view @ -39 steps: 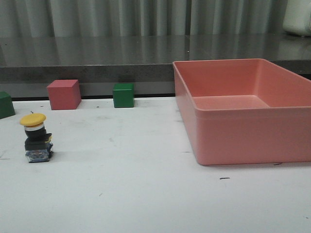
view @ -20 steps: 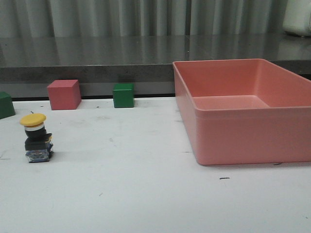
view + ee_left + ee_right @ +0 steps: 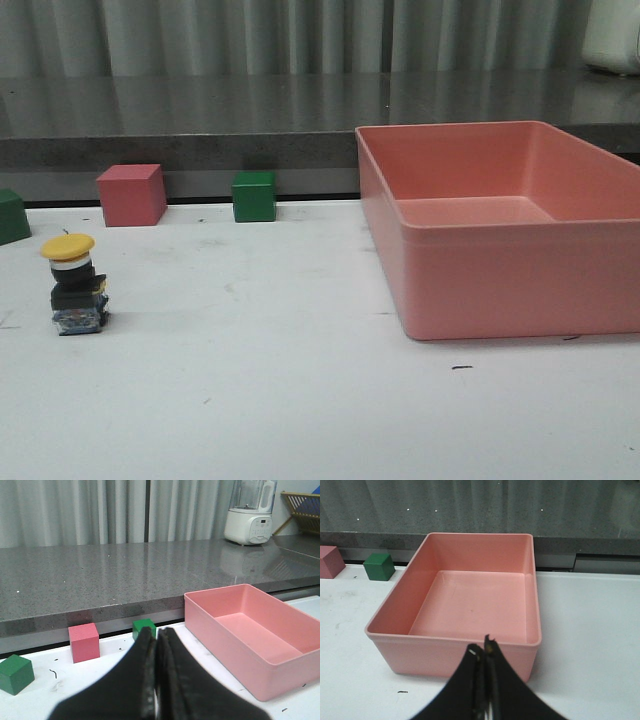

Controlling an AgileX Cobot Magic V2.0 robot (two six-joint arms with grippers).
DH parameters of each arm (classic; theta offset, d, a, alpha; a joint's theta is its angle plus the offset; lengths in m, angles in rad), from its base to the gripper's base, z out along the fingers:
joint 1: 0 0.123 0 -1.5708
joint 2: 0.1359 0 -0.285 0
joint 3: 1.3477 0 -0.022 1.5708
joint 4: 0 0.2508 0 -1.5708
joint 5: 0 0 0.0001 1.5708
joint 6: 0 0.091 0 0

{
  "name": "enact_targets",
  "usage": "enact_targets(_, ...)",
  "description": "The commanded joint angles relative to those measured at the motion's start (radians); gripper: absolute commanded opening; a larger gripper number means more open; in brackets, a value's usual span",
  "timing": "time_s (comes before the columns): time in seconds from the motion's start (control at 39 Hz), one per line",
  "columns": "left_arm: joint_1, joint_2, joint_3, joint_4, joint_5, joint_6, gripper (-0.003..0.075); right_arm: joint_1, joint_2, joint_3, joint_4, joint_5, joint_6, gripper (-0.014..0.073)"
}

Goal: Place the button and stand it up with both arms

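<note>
table (image 3: 300, 400): white, grey counter behind
left gripper (image 3: 156, 645): fingers pressed together, holding nothing
right gripper (image 3: 484, 652): fingers together, holding nothing
button (image 3: 75, 285): upright at table's left, well apart from pink bin (image 3: 500, 290)

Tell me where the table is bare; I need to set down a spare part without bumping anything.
The widest free patch lies between the button and the pink bin, running forward from the green cube. The bin's floor is bare too. It is tighter along the back left, where the pink cube and another green cube stand.
</note>
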Motion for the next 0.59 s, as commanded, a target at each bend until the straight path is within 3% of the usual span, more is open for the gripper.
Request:
enact_targets(0.0,-0.009,0.010,-0.034,-0.009,-0.087,0.000,-0.0020,-0.006,0.010,-0.026,-0.020,-0.082,-0.007,-0.0060)
enact_targets(0.31,-0.006,0.004,-0.034,0.007,-0.087,0.000,-0.0020,-0.006,0.010,-0.026,-0.020,-0.082,-0.007,-0.0060)
enact_targets(0.56,0.171,-0.116,0.056,0.012,-0.088,-0.014,-0.0020,-0.006,0.010,-0.026,-0.020,-0.082,-0.007,-0.0060)
